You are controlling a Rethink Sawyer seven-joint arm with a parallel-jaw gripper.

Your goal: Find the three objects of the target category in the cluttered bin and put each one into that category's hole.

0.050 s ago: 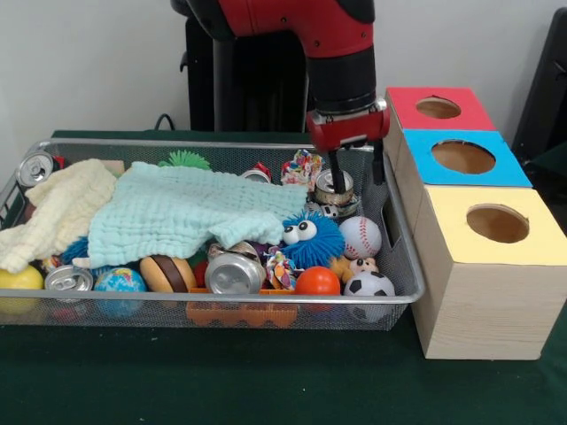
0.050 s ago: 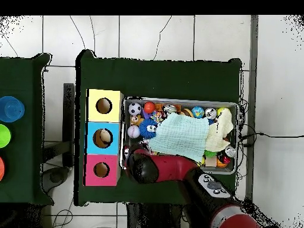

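Red robot arm's gripper (image 1: 335, 184) in wire bin (image 1: 403, 257), fingers open at upright can (image 1: 334, 188). Pick step; next probably grip and lift toward box holes.

Arm: your red and black jointed arm (image 1: 328, 40) descends vertically from above.
Wrist: red collar, level.
Gripper: your black two-fingered gripper (image 1: 337, 180) points down, fingers open.

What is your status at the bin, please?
Tool down on a can at the bin's box end; fingers open. Green cloth and cream cloth cover much of the clutter.
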